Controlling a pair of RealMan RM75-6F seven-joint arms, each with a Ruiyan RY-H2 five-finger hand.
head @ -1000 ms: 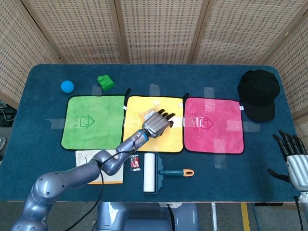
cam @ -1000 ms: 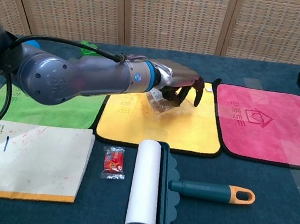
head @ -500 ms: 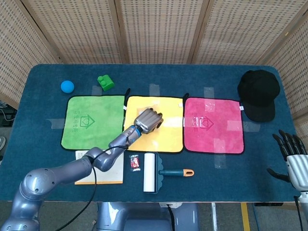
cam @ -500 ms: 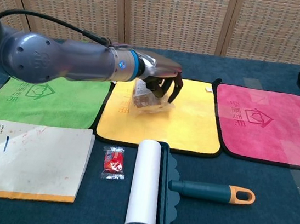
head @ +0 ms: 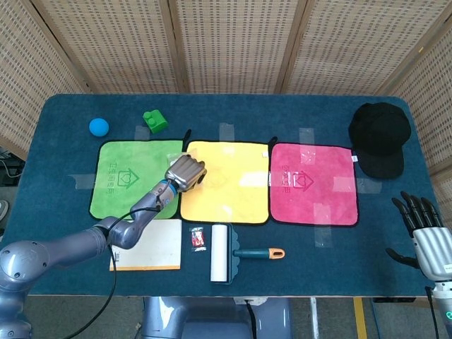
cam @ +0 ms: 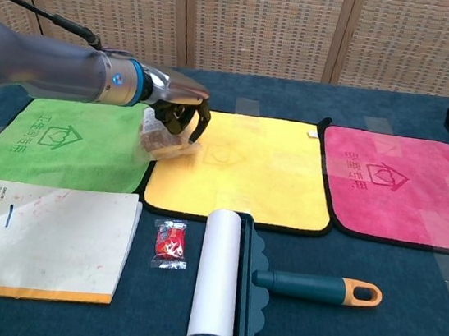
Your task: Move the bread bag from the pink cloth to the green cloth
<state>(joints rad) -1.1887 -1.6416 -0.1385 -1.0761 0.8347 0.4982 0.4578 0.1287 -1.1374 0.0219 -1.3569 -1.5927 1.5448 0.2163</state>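
My left hand (head: 185,171) (cam: 178,110) grips the clear bread bag (cam: 160,138), which hangs under its curled fingers. It hovers over the seam between the green cloth (head: 134,176) (cam: 62,142) and the yellow cloth (head: 229,183) (cam: 249,167). In the head view the hand hides most of the bag. The pink cloth (head: 314,182) (cam: 400,187) lies bare at the right. My right hand (head: 426,236) hangs off the table's right front corner, fingers spread, holding nothing.
A lint roller (head: 222,253) (cam: 222,280), a small red packet (head: 198,239) (cam: 169,244) and a notebook (head: 145,244) (cam: 41,239) lie along the front edge. A blue ball (head: 99,126), a green block (head: 155,121) and a black cap (head: 380,138) sit near the back.
My left hand has carried the bread bag leftward from the middle of the yellow cloth to its left edge, by the green cloth. The right hand has barely shifted.
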